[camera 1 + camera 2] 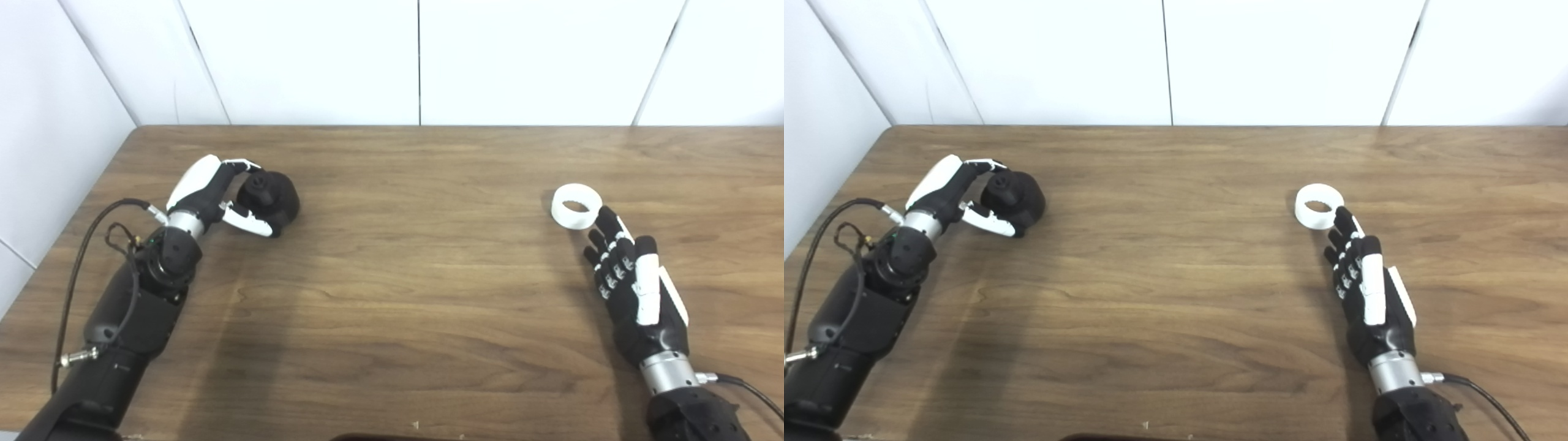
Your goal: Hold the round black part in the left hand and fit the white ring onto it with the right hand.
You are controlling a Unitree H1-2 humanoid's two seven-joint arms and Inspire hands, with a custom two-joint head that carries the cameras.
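The round black part (274, 195) rests on the wooden table (404, 275) at the left. My left hand (211, 193) wraps it from the left, fingers curled around its far side and thumb against its near side. The white ring (576, 207) lies flat on the table at the right, its hole facing up. My right hand (631, 275) hovers just in front of the ring, open with its fingers stretched out. Its longest fingertip (606, 214) reaches the ring's near edge; I cannot tell whether it touches.
White wall panels (416, 61) close off the table's far edge, and another white panel runs along its left side. A black cable (79, 245) loops beside my left forearm. Bare wood lies between the two hands.
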